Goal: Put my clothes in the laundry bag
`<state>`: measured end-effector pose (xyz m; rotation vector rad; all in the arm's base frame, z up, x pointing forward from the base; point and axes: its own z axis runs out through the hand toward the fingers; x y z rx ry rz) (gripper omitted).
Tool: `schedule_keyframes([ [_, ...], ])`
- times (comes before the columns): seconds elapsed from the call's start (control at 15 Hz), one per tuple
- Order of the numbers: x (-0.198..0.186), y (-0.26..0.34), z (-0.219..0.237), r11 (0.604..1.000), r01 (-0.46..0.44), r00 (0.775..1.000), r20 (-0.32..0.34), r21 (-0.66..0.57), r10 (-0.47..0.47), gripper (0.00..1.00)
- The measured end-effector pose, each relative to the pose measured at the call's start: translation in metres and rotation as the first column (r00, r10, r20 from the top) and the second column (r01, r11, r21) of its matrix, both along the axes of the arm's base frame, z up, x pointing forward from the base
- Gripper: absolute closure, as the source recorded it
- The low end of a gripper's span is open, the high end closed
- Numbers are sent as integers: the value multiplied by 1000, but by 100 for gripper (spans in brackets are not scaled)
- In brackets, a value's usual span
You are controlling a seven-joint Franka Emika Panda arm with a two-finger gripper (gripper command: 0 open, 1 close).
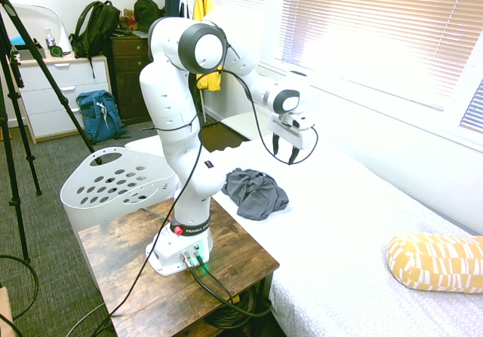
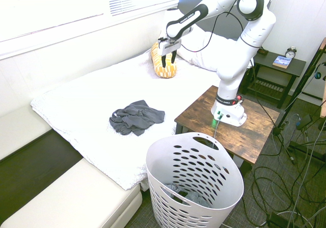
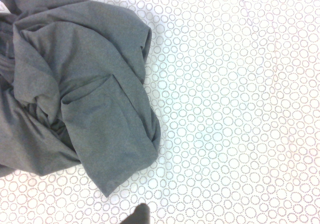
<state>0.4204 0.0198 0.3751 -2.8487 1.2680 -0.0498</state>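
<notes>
Here, the grey clothes lie crumpled on the bed; the gripper hangs above, open and empty, laundry bag nearby.

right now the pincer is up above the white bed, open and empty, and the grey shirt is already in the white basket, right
Not quite. The grey shirt is not in the white basket; it lies crumpled on the white bed, as the second exterior view shows. The rest holds: the pincer hangs above the bed, open and empty.
</notes>
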Motion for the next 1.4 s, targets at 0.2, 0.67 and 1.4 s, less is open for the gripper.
schedule_keyframes([
  [0.2,9,6,3,1000,-13,999,49,-14,14,0],
  [0.67,109,144,-64,992,-127,982,145,20,123,0],
  [1.4,119,321,-317,953,-303,953,15,-17,303,0],
])
